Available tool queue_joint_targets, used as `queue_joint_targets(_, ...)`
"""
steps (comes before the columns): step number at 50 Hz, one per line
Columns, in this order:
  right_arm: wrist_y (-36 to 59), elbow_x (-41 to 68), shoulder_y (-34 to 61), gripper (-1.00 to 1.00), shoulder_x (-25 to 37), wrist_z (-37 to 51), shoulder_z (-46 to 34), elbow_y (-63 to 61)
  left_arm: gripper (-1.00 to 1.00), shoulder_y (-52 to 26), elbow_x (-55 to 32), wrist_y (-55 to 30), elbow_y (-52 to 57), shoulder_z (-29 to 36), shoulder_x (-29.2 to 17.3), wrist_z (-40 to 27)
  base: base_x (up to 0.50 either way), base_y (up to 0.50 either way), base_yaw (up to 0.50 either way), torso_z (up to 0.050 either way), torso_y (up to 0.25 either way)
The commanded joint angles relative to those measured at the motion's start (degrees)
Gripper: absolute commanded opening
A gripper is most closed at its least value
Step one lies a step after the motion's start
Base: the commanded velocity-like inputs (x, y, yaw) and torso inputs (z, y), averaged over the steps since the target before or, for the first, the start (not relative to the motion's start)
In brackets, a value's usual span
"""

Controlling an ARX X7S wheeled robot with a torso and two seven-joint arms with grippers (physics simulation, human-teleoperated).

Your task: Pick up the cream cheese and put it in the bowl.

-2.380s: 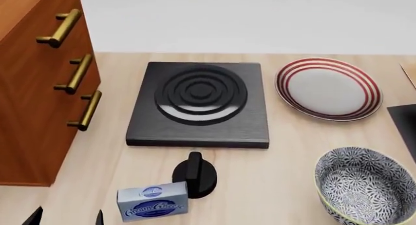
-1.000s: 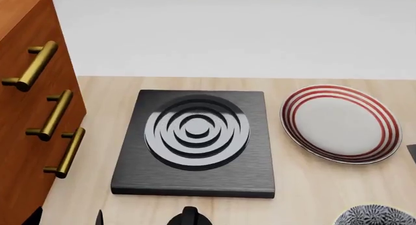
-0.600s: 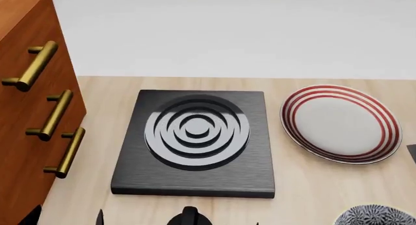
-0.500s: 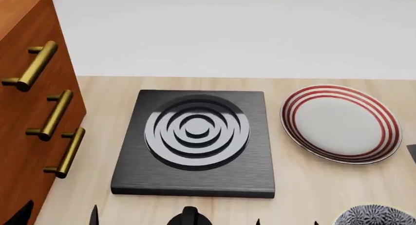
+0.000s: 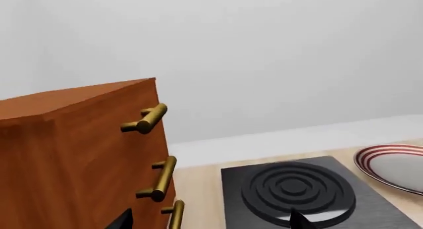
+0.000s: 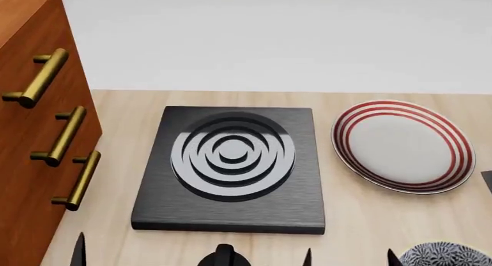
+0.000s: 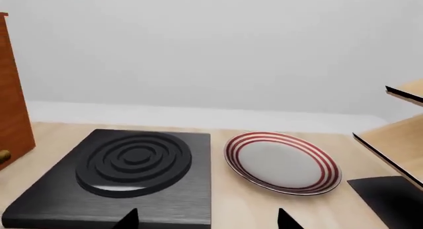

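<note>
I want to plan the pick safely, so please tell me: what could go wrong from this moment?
1. The cream cheese shows in no view, so reaching for it would be blind.
2. Only a sliver of the bowl shows at the head view's lower edge, with the open right gripper close beside it; a bump seems possible.

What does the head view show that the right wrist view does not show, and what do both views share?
Only the head view shows the patterned blue-and-white bowl's rim, the black knob, and the wooden cabinet's three brass handles.

Only the right wrist view shows more than a sliver of the dark flat slab beside the plate and of the light wooden shelf edge.

Both show the black square stove plate with concentric rings, the white plate with red rings, the light wooden counter and the white wall. The cream cheese appears in neither.
</note>
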Motion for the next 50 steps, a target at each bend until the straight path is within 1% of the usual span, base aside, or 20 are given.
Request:
queue_joint_targets(1,2.3,1.9,-1.8,1.0,1.1,0.6,0.6,-5.4,1.0,1.4,-0.8,-4.0,6.7,-0.5,-1.9,-2.3,0.0,0.0,0.0,0.0,0.0)
queue_joint_targets(12,2.2,2.0,-1.7,1.0,1.3,0.8,0.5,-5.4,1.0,1.3,-1.4,-3.8,6.6,-0.3,-2.4,-3.0,0.0,0.0,0.0,0.0,0.0)
queue_joint_targets(13,1.5,0.6,-2.1,1.0,1.5,1.0,-0.4,-5.2,1.0,1.6,-0.1,-1.7,3.9,0.1,-2.4,-3.1,0.0,0.0,0.0,0.0,0.0)
queue_joint_targets(14,1.0,0.2,-2.3,1.0,1.6,0.7,-0.9,-4.7,1.0,1.6,0.0,-1.4,2.8,0.1,-2.1,-3.3,0.0,0.0,0.0,0.0,0.0)
queue_joint_targets(15,1.1,-0.2,-2.3,1.0,1.5,0.8,-1.4,-4.3,1.0,0.3,-3.8,-5.4,5.8,-1.7,-1.7,-3.0,0.0,0.0,0.0,0.0,0.0)
queue_joint_targets(16,1.6,-0.4,-2.1,1.0,1.5,1.0,-1.8,-4.4,1.0,0.8,-1.2,-2.4,6.0,-0.2,-2.8,-3.0,0.0,0.0,0.0,0.0,0.0)
queue_joint_targets(17,1.9,-0.6,-2.0,1.0,1.5,1.2,-2.1,-4.7,1.0,0.0,-1.0,-5.3,5.6,0.5,-2.7,-3.7,0.0,0.0,0.0,0.0,0.0)
queue_joint_targets(18,2.1,-0.4,-2.0,1.0,1.6,1.2,-2.1,-5.1,1.0,0.1,-2.1,-5.9,5.1,0.2,-2.3,-3.5,0.0,0.0,0.0,0.0,0.0)
queue_joint_targets(22,1.8,-0.8,-2.2,1.0,1.7,1.2,-2.6,-5.0,1.0,1.6,-1.3,-4.1,6.1,-0.1,-3.1,-4.5,0.0,0.0,0.0,0.0,0.0)
queue_joint_targets(24,1.8,-0.8,-2.2,1.0,1.8,1.2,-2.8,-5.0,1.0,2.7,-0.5,-3.5,6.5,-1.4,-3.2,-6.0,0.0,0.0,0.0,0.0,0.0)
queue_joint_targets(31,2.0,-0.4,-1.9,1.0,2.1,1.1,-2.7,-5.1,1.0,5.9,-0.8,-1.5,6.6,-6.1,-4.2,-8.0,0.0,0.0,0.0,0.0,0.0)
queue_joint_targets(33,2.0,-0.4,-1.9,1.0,2.2,1.2,-2.6,-5.1,1.0,6.7,-2.5,-0.2,6.1,-8.3,-4.3,-7.7,0.0,0.0,0.0,0.0,0.0)
queue_joint_targets(37,1.7,-0.3,-2.0,1.0,2.2,1.1,-2.6,-5.0,1.0,7.4,-2.1,1.2,5.5,-9.9,-4.7,-8.7,0.0,0.0,0.0,0.0,0.0)
queue_joint_targets(44,2.0,0.7,-1.7,1.0,2.2,1.0,-2.1,-4.8,1.0,10.3,-4.5,5.6,4.7,-15.3,-4.4,-9.0,0.0,0.0,0.0,0.0,0.0)
queue_joint_targets(47,1.8,0.4,-1.8,1.0,2.3,1.2,-2.2,-4.9,1.0,11.8,-2.3,8.1,4.6,-14.4,-4.6,-9.1,0.0,0.0,0.0,0.0,0.0)
queue_joint_targets(50,1.5,0.1,-1.6,1.0,2.3,1.4,-2.2,-4.2,1.0,11.5,-2.7,7.8,4.6,-15.5,-4.0,-10.1,0.0,0.0,0.0,0.0,0.0)
